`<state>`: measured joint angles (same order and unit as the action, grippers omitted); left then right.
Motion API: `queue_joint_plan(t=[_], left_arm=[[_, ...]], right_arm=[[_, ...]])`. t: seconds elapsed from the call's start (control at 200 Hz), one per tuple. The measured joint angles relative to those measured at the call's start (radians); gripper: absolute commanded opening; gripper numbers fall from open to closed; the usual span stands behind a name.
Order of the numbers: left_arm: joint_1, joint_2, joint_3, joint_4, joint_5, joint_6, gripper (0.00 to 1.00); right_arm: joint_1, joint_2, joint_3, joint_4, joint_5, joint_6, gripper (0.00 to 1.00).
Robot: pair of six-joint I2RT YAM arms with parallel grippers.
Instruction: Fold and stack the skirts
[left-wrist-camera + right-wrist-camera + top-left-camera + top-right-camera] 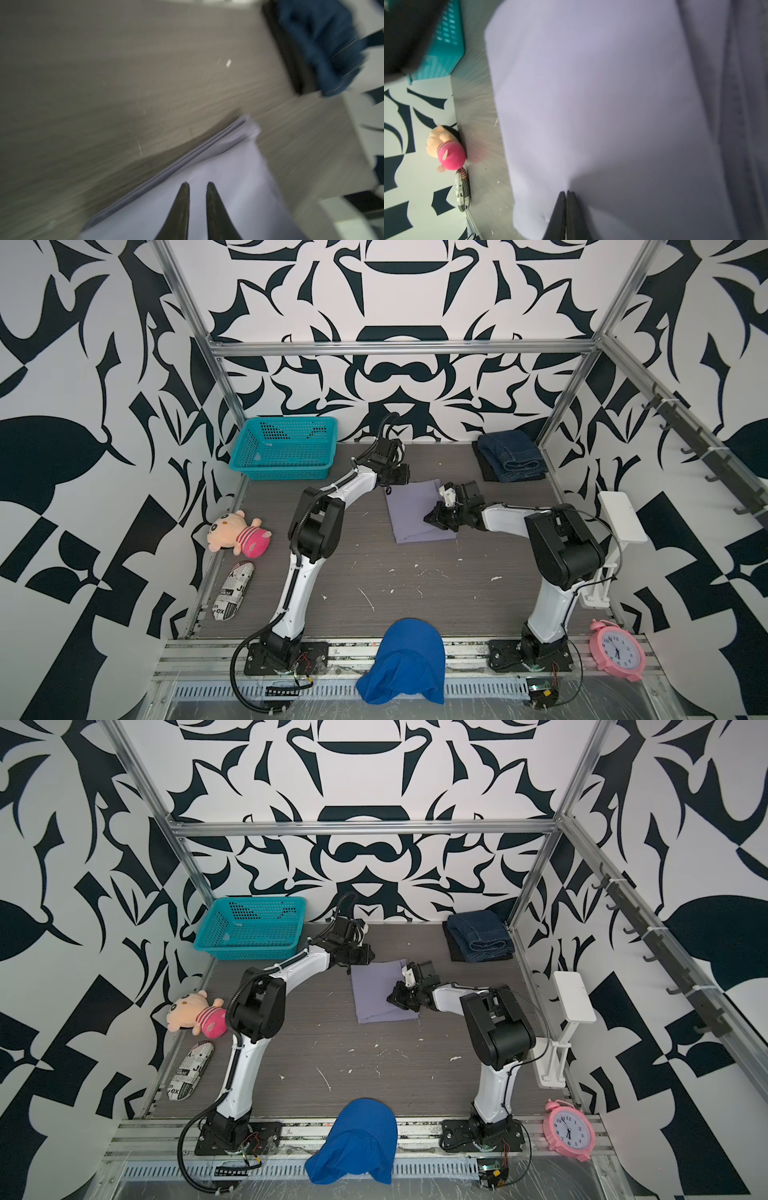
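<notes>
Pinching lavender skirt (591, 104), right claw (566, 192); left claw (198, 183) parted, crisp; black skirt (484, 467) mostly under denim skirt (513, 456).

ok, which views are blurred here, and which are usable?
Left wrist view: heavy motion smear over the table and denim skirt; the left gripper is crisp. Right wrist view: table streaked beside the lavender skirt, basket soft, plush toy fairly clear. Both top views: sharp and evenly lit.

Your left arm (301, 585) and right arm (552, 610) have white links and bulky black joints. A ribbed black cable (232, 668) loops by the left base plate (316, 651). The left gripper (197, 183) has thin, black, tapered fingers (180, 214).
</notes>
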<state>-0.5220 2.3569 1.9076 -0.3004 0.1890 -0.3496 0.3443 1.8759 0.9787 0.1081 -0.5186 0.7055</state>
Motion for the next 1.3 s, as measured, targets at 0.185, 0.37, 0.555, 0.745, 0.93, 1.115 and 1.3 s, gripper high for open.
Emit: queue_joint_plan(t=[0.185, 0.37, 0.555, 0.745, 0.93, 1.115, 1.3], left_arm=[[0.011, 0.038, -0.002, -0.030, 0.031, -0.011, 0.18], [0.063, -0.001, -0.095, 0.015, 0.074, -0.083, 0.18], [0.094, -0.132, -0.298, 0.051, 0.044, -0.140, 0.17], [0.102, -0.274, -0.508, 0.097, -0.016, -0.208, 0.16], [0.076, -0.484, -0.776, 0.124, -0.087, -0.311, 0.16], [0.003, -0.672, -0.916, 0.117, -0.166, -0.382, 0.17], [-0.021, -0.782, -0.891, 0.125, -0.239, -0.348, 0.20]], right_arm=[[0.017, -0.015, -0.052, 0.034, 0.018, 0.007, 0.08], [0.024, -0.037, -0.076, 0.033, 0.044, 0.001, 0.08], [0.025, 0.016, 0.023, -0.060, 0.045, -0.069, 0.08], [0.021, 0.147, 0.244, -0.185, 0.042, -0.183, 0.08], [-0.004, 0.241, 0.428, -0.300, 0.054, -0.251, 0.08], [-0.025, 0.282, 0.594, -0.430, 0.080, -0.307, 0.09], [-0.029, 0.174, 0.589, -0.469, 0.071, -0.308, 0.10]])
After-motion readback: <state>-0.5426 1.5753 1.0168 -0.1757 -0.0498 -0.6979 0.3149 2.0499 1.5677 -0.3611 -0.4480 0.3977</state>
